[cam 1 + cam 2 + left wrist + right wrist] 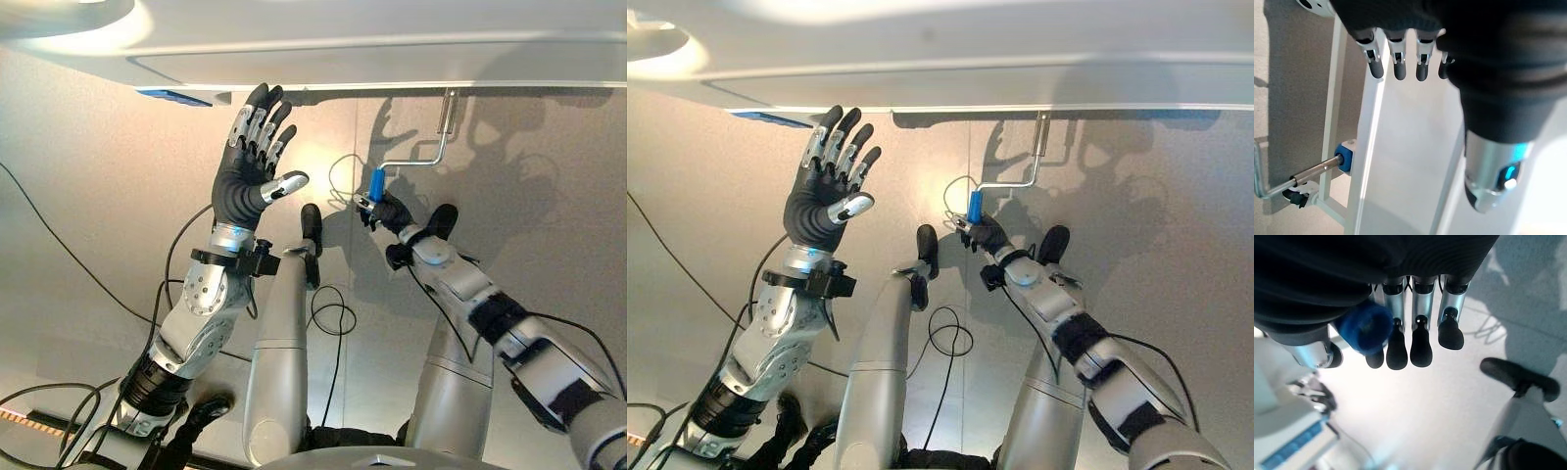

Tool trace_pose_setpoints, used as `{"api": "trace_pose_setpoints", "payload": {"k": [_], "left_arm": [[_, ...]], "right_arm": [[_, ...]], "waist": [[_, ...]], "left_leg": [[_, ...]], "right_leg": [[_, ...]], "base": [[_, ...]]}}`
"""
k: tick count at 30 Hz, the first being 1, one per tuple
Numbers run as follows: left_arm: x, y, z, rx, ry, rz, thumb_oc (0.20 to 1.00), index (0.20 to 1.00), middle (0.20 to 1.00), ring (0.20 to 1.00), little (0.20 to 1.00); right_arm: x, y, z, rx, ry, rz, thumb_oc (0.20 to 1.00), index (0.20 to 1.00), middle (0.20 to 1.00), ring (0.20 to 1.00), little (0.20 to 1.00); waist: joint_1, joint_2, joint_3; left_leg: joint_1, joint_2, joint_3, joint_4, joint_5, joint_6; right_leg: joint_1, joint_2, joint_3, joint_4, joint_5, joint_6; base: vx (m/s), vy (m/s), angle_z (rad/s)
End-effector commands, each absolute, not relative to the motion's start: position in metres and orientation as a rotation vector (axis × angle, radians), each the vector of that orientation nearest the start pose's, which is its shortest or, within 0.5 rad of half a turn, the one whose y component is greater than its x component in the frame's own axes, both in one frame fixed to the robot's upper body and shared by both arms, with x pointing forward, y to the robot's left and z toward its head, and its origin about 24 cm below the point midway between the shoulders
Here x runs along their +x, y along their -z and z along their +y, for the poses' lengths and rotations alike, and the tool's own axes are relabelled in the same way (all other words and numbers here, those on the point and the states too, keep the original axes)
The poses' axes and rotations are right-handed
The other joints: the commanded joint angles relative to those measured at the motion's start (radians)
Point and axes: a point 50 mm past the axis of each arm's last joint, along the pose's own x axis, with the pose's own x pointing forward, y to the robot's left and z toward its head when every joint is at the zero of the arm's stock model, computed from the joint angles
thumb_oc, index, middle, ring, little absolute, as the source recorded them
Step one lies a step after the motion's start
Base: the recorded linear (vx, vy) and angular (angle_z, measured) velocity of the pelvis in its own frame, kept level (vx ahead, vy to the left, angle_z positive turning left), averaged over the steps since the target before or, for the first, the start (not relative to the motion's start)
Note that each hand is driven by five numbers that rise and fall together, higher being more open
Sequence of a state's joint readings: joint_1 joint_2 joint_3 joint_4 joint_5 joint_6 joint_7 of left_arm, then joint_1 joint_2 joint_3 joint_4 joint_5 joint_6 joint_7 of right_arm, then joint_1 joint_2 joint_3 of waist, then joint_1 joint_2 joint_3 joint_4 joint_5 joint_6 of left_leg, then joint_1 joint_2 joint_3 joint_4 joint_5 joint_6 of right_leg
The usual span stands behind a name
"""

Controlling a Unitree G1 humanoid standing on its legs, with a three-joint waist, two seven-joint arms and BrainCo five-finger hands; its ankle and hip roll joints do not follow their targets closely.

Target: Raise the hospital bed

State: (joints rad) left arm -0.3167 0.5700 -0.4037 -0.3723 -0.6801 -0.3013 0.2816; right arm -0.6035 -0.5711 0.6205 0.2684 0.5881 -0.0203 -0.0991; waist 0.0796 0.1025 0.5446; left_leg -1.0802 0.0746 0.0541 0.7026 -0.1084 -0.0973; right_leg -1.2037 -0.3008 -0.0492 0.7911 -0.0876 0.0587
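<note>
The hospital bed (323, 49) runs as a pale frame across the top of the frame, its long axis left to right. At upper left the left robot hand (251, 162) is raised just below it, fingers spread and empty. Right of centre the crank (427, 157) hangs from the frame, its blue handle (376, 183) pointing down into the curled right robot hand (384, 211); cranking looks underway, so next comes a steady turn.

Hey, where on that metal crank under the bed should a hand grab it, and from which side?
Grip the blue handle at the free end of the bent crank, wrapping round it from below and the robot's side. It stands off the offset arm, the natural turning grip. The right hand is curled round it; the left hand is raised open by the bed frame.
</note>
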Motion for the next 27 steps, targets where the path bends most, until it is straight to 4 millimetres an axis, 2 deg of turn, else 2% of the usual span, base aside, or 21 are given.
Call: {"api": "trace_pose_setpoints", "payload": {"k": [1, 5, 6, 9, 10, 12, 13, 14, 15, 16, 17, 18, 19, 20, 21, 22, 23, 24, 25, 26, 27], "left_arm": [[0.23, -0.217, 0.128, -0.265, 0.424, -0.781, 1.0, 1.0, 1.0, 1.0, 1.0], [0.23, -0.218, 0.129, -0.256, 0.424, -0.785, 1.0, 1.0, 1.0, 1.0, 1.0], [0.228, -0.219, 0.132, -0.238, 0.434, -0.793, 1.0, 1.0, 1.0, 1.0, 1.0], [0.227, -0.219, 0.135, -0.235, 0.438, -0.788, 1.0, 1.0, 1.0, 1.0, 1.0], [0.227, -0.22, 0.136, -0.235, 0.444, -0.793, 1.0, 1.0, 1.0, 1.0, 1.0], [0.227, -0.22, 0.136, -0.236, 0.444, -0.793, 1.0, 1.0, 1.0, 1.0, 1.0], [0.224, -0.225, 0.139, -0.23, 0.454, -0.822, 1.0, 1.0, 1.0, 1.0, 1.0], [0.224, -0.225, 0.139, -0.231, 0.454, -0.82, 1.0, 1.0, 1.0, 1.0, 1.0], [0.224, -0.222, 0.139, -0.234, 0.453, -0.807, 1.0, 1.0, 1.0, 1.0, 1.0], [0.222, -0.222, 0.14, -0.239, 0.463, -0.806, 1.0, 1.0, 1.0, 1.0, 1.0], [0.221, -0.225, 0.14, -0.237, 0.465, -0.818, 1.0, 1.0, 1.0, 1.0, 1.0], [0.221, -0.225, 0.14, -0.237, 0.465, -0.818, 1.0, 1.0, 1.0, 1.0, 1.0], [0.221, -0.222, 0.14, -0.239, 0.465, -0.806, 1.0, 1.0, 1.0, 1.0, 1.0], [0.221, -0.222, 0.141, -0.238, 0.463, -0.802, 1.0, 1.0, 1.0, 1.0, 1.0], [0.221, -0.224, 0.141, -0.235, 0.465, -0.813, 1.0, 1.0, 1.0, 1.0, 1.0], [0.221, -0.222, 0.142, -0.234, 0.46, -0.803, 1.0, 1.0, 1.0, 1.0, 1.0], [0.22, -0.225, 0.143, -0.228, 0.459, -0.822, 1.0, 1.0, 1.0, 1.0, 1.0], [0.22, -0.226, 0.144, -0.234, 0.455, -0.824, 1.0, 1.0, 1.0, 1.0, 1.0], [0.22, -0.223, 0.143, -0.237, 0.454, -0.813, 1.0, 1.0, 1.0, 1.0, 1.0], [0.219, -0.226, 0.144, -0.236, 0.451, -0.827, 1.0, 1.0, 1.0, 1.0, 1.0], [0.219, -0.226, 0.145, -0.233, 0.447, -0.83, 1.0, 1.0, 1.0, 1.0, 1.0]], "right_arm": [[0.303, -0.208, -0.066, 0.023, -0.69, -0.568, 0.2, 0.2, 0.2, 0.2, 0.2], [0.301, -0.213, -0.074, 0.037, -0.676, -0.59, 0.2, 0.2, 0.2, 0.2, 0.2], [0.297, -0.227, -0.098, 0.075, -0.612, -0.657, 0.2, 0.2, 0.2, 0.2, 0.2], [0.295, -0.235, -0.111, 0.061, -0.572, -0.693, 0.2, 0.2, 0.2, 0.2, 0.2], [0.297, -0.245, -0.124, 0.054, -0.524, -0.724, 0.2, 0.2, 0.2, 0.2, 0.2], [0.297, -0.245, -0.124, 0.054, -0.524, -0.724, 0.2, 0.2, 0.2, 0.2, 0.2], [0.296, -0.263, -0.141, 0.018, -0.465, -0.79, 0.2, 0.2, 0.2, 0.2, 0.2], [0.295, -0.268, -0.147, 0.001, -0.442, -0.808, 0.2, 0.2, 0.2, 0.2, 0.2], [0.296, -0.265, -0.147, 0.004, -0.441, -0.795, 0.2, 0.2, 0.2, 0.2, 0.2], [0.296, -0.278, -0.163, 0.008, -0.381, -0.838, 0.2, 0.2, 0.2, 0.2, 0.2], [0.295, -0.282, -0.163, 0.006, -0.383, -0.851, 0.2, 0.2, 0.2, 0.2, 0.2], [0.295, -0.282, -0.163, 0.006, -0.383, -0.851, 0.2, 0.2, 0.2, 0.2, 0.2], [0.295, -0.282, -0.167, 0.008, -0.369, -0.85, 0.2, 0.2, 0.2, 0.2, 0.2], [0.294, -0.287, -0.173, -0.02, -0.343, -0.87, 0.2, 0.2, 0.2, 0.2, 0.2], [0.293, -0.291, -0.173, -0.022, -0.343, -0.881, 0.2, 0.2, 0.2, 0.2, 0.2], [0.294, -0.291, -0.177, -0.029, -0.324, -0.88, 0.2, 0.2, 0.2, 0.2, 0.2], [0.291, -0.299, -0.184, -0.028, -0.303, -0.914, 0.2, 0.2, 0.2, 0.2, 0.2], [0.29, -0.3, -0.187, -0.024, -0.291, -0.918, 0.2, 0.2, 0.2, 0.2, 0.2], [0.291, -0.297, -0.187, -0.023, -0.291, -0.906, 0.2, 0.2, 0.2, 0.2, 0.2], [0.289, -0.303, -0.195, -0.022, -0.253, -0.933, 0.2, 0.2, 0.2, 0.2, 0.2], [0.289, -0.305, -0.199, -0.024, -0.231, -0.944, 0.2, 0.2, 0.2, 0.2, 0.2]], "waist": [[-0.039, 0.045, -0.025], [-0.045, 0.042, -0.025], [-0.064, 0.028, -0.025], [-0.07, 0.02, -0.025], [-0.075, 0.014, -0.025], [-0.074, 0.014, -0.025], [-0.08, 0.002, -0.025], [-0.081, -0.001, -0.025], [-0.081, -0.002, -0.025], [-0.086, -0.014, -0.025], [-0.084, -0.014, -0.025], [-0.084, -0.014, -0.025], [-0.086, -0.017, -0.025], [-0.089, -0.023, -0.025], [-0.088, -0.022, -0.025], [-0.09, -0.025, -0.025], [-0.092, -0.028, -0.025], [-0.093, -0.03, -0.025], [-0.093, -0.031, -0.025], [-0.095, -0.031, -0.025], [-0.097, -0.033, -0.025]], "left_leg": [[0.03, -0.021, 0.012, -0.17, 0.126, 0.005], [0.043, -0.021, 0.015, -0.18, 0.126, 0.004], [0.084, -0.013, 0.019, -0.203, 0.125, 0.004], [0.103, -0.012, 0.018, -0.217, 0.125, 0.005], [0.114, -0.009, 0.018, -0.224, 0.125, 0.004], [0.114, -0.009, 0.018, -0.224, 0.125, 0.004], [0.095, -0.006, 0.017, -0.237, 0.16, 0.01], [0.098, -0.005, 0.014, -0.24, 0.159, 0.01], [0.124, -0.006, 0.011, -0.23, 0.127, 0.003], [0.126, -0.002, 0.008, -0.233, 0.125, 0.004], [0.102, -0.002, 0.012, -0.242, 0.156, 0.01], [0.102, -0.002, 0.012, -0.242, 0.155, 0.01], [0.129, -0.001, 0.009, -0.234, 0.123, 0.004], [0.132, 0.0, 0.008, -0.233, 0.121, 0.004], [0.107, 0.0, 0.012, -0.242, 0.151, 0.011], [0.133, 0.001, 0.007, -0.234, 0.119, 0.004], [0.109, 0.001, 0.01, -0.238, 0.147, 0.01], [0.109, 0.001, 0.01, -0.236, 0.145, 0.009], [0.132, 0.001, 0.006, -0.227, 0.115, 0.003], [0.108, 0.002, 0.011, -0.238, 0.147, 0.009], [0.107, 0.002, 0.01, -0.238, 0.146, 0.009]], "right_leg": [[0.091, -0.029, 0.017, -0.088, 0.044, 0.091], [0.1, -0.027, 0.017, -0.097, 0.045, 0.092], [0.129, -0.021, 0.018, -0.123, 0.049, 0.095], [0.145, -0.015, 0.018, -0.135, 0.052, 0.097], [0.156, -0.013, 0.018, -0.146, 0.052, 0.097], [0.157, -0.013, 0.018, -0.147, 0.053, 0.097], [0.139, -0.006, 0.01, -0.164, 0.087, 0.088], [0.141, -0.005, 0.01, -0.165, 0.087, 0.088], [0.164, -0.005, 0.015, -0.15, 0.056, 0.096], [0.165, -0.002, 0.014, -0.153, 0.055, 0.096], [0.142, -0.001, 0.01, -0.167, 0.085, 0.087], [0.142, -0.001, 0.01, -0.167, 0.085, 0.087], [0.165, 0.0, 0.016, -0.152, 0.055, 0.096], [0.165, 0.002, 0.017, -0.149, 0.051, 0.095], [0.143, 0.002, 0.012, -0.162, 0.081, 0.087], [0.166, 0.003, 0.017, -0.148, 0.049, 0.094], [0.144, 0.005, 0.014, -0.157, 0.075, 0.086], [0.143, 0.005, 0.014, -0.156, 0.075, 0.086], [0.165, 0.005, 0.019, -0.143, 0.046, 0.093], [0.141, 0.006, 0.014, -0.159, 0.078, 0.087], [0.14, 0.007, 0.016, -0.159, 0.079, 0.087]], "base": [[-0.01, 0.006, -0.13], [0.0, -0.016, -0.08], [-0.01, -0.048, 0.04], [0.0, -0.052, -0.03], [0.0, -0.033, -0.12], [-0.03, -0.041, -0.07], [-0.06, -0.067, -0.04], [0.0, -0.074, -0.02], [0.09, -0.068, 0.01], [0.02, -0.043, 0.03], [-0.04, -0.036, 0.0], [0.01, -0.008, -0.04], [0.09, -0.033, -0.04], [0.0, 0.0, 0.0], [0.02, -0.031, 0.03], [-0.05, -0.018, -0.04], [0.02, -0.029, -0.07], [0.02, -0.017, -0.05], [0.0, 0.0, 0.0], [0.0, 0.0, 0.0], [-0.04, -0.004, -0.04]]}}
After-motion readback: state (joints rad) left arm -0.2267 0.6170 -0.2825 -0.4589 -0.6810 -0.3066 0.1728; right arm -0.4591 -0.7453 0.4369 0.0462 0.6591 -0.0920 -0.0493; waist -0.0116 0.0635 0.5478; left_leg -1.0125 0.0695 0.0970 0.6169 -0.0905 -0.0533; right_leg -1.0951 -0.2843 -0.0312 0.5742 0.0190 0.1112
